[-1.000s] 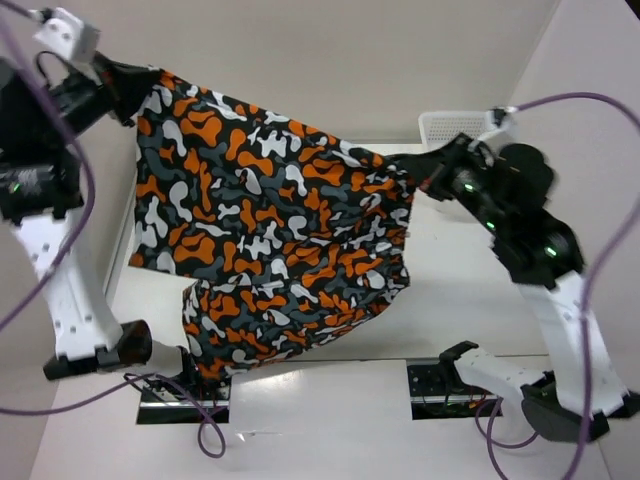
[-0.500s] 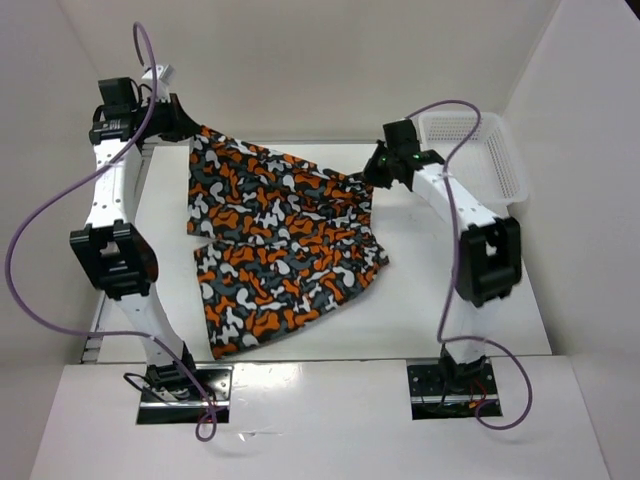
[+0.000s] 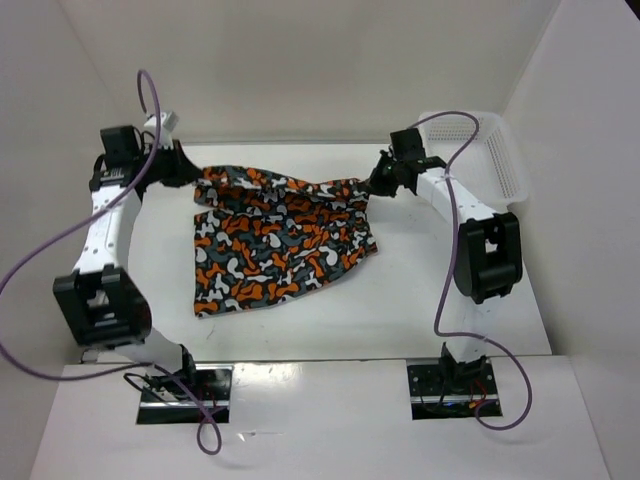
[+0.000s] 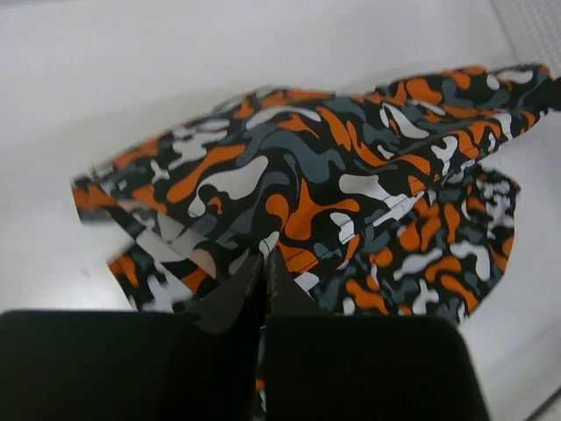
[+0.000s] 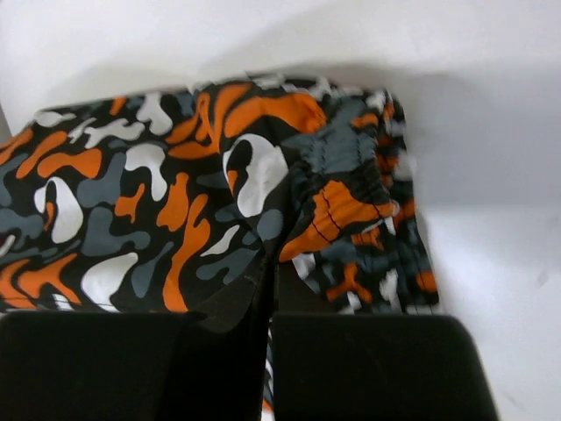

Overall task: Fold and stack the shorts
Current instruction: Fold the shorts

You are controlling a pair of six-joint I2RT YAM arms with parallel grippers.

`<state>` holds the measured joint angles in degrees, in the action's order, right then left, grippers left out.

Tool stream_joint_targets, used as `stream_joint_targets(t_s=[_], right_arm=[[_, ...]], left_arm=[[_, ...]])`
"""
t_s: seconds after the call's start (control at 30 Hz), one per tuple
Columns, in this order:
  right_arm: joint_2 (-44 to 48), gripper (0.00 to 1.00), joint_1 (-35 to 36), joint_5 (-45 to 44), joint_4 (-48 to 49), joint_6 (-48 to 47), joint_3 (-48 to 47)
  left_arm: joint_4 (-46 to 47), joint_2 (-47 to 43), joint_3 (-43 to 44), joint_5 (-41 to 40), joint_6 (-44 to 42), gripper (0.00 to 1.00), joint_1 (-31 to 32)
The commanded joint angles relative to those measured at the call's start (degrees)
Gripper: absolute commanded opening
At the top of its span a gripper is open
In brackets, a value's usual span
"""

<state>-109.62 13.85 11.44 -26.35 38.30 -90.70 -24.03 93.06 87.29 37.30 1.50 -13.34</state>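
The white desk (image 3: 450,290) carries the shorts (image 3: 275,240) spread left of centre, well apart from the mesh basket (image 3: 495,150) at the far right corner. Their far edge is held up slack in a wavy line running across, left to right. The rest of the cloth lies toward me on the desk and reaches nearest at its left corner. The left arm (image 3: 105,215) has its jaws pinched shut on the left end of that edge, and the right arm (image 3: 455,205) has its jaws clamped on the gathered right end. Neither arm is nearer, since each has its own corner. I judge the next fold depends on carrying that far edge toward me over the cloth lying flat.
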Motion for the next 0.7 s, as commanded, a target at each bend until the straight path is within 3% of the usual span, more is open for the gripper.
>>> stream_joint_targets(t_s=[0.0,0.07,0.2,0.33,0.53,0.67], right_arm=[[7.4,0.00,-0.8,2.3,1.7,-2.1,5.7],[10.9,0.00,-0.1,3.1,1.1,-3.3,8.8],[17.3,0.00,0.5,3.1,-0.2,-3.9,14.0],[23.4,0.00,1.0,3.1,-1.8,-5.2,18.8],[33.8,0.00,2.3,1.7,-4.5,-3.9,27.0],[41.6,0.00,3.7,0.7,-5.1,-0.4,34.2]], left_arm=[[3.3,-11.1,-11.3,0.6,-1.5,0.00,-0.4],[3.3,-15.3,-19.7,1.3,-1.5,0.00,-0.9],[2.6,-27.5,-28.0,2.4,-1.5,0.00,-0.9],[-1.4,-33.6,-28.0,1.1,-1.5,0.00,-0.9],[-4.9,-44.6,-35.9,1.7,-1.5,0.00,-1.4],[-12.8,-48.8,-39.6,-0.7,-1.5,0.00,-1.4]])
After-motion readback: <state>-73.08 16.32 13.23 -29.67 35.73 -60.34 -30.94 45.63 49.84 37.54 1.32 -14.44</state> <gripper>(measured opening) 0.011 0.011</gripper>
